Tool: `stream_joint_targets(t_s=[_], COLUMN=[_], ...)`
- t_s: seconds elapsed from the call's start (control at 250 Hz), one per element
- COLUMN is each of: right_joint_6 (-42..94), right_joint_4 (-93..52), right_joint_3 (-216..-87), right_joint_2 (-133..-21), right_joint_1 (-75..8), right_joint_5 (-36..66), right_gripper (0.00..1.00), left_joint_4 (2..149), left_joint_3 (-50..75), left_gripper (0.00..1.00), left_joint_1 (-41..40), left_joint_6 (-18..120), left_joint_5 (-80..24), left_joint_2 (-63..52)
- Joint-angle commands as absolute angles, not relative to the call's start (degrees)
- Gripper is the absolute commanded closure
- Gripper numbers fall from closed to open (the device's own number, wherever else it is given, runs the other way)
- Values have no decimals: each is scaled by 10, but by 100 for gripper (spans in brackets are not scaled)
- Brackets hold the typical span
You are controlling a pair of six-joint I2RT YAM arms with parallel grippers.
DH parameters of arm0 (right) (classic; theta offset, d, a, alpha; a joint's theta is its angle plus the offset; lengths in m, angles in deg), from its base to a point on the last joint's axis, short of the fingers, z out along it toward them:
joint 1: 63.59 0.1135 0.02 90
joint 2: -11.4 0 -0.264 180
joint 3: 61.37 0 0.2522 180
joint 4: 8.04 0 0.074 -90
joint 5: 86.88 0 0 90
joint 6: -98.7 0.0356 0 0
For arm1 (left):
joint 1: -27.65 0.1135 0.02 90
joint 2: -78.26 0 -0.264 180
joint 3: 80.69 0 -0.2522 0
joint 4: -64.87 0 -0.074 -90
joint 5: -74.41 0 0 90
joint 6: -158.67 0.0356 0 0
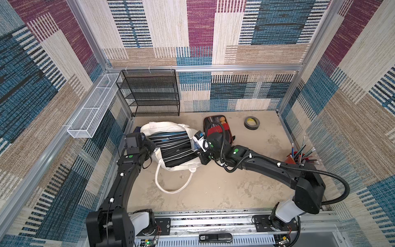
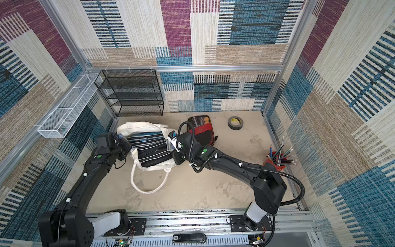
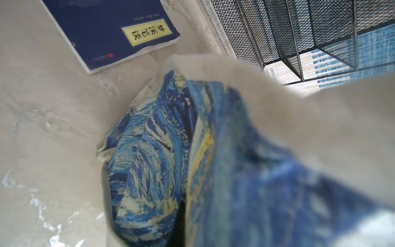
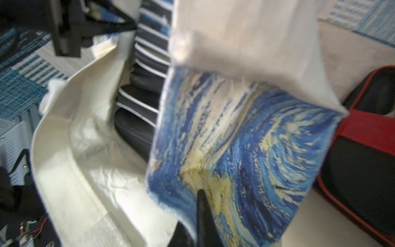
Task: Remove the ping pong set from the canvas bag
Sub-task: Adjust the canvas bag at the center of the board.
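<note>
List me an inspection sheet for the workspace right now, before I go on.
Surface: beige tabletop, scuffed and stained.
Job's things: canvas bag lying open, dark stripes showing inside; red-and-black ping pong case with orange balls beside it, outside the bag.
Clutter: tape roll; cup of pencils; blue book by the bag.
End effectors: left end effector and right end effector both shut on the bag, at opposite edges of its mouth.
Cables: black conduit along the right arm, its wrist loop crossing the case in both top views.
Surroundings: black mesh shelf; white wire basket; patterned walls.
</note>
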State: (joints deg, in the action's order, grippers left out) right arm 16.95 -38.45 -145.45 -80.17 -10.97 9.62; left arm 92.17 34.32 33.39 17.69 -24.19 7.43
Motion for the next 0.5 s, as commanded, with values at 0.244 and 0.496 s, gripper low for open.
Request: stream_joint_targets(t_s=[0.244, 0.496], right_joint_6=[209, 162], right_joint_4=[-363, -406], right_joint_3=[-1481, -1538], right_joint_2=[-815, -812], right_joint_1=[-68, -73], right_joint_5=[124, 49], right_gripper=[100, 56], left_joint_4=[743, 746], left_joint_3=[249, 244], left_gripper=[100, 55], left_joint_1=[351, 353], left_joint_6=[174, 172], left_joint_5=[-265, -282], left_joint_2=[-46, -12])
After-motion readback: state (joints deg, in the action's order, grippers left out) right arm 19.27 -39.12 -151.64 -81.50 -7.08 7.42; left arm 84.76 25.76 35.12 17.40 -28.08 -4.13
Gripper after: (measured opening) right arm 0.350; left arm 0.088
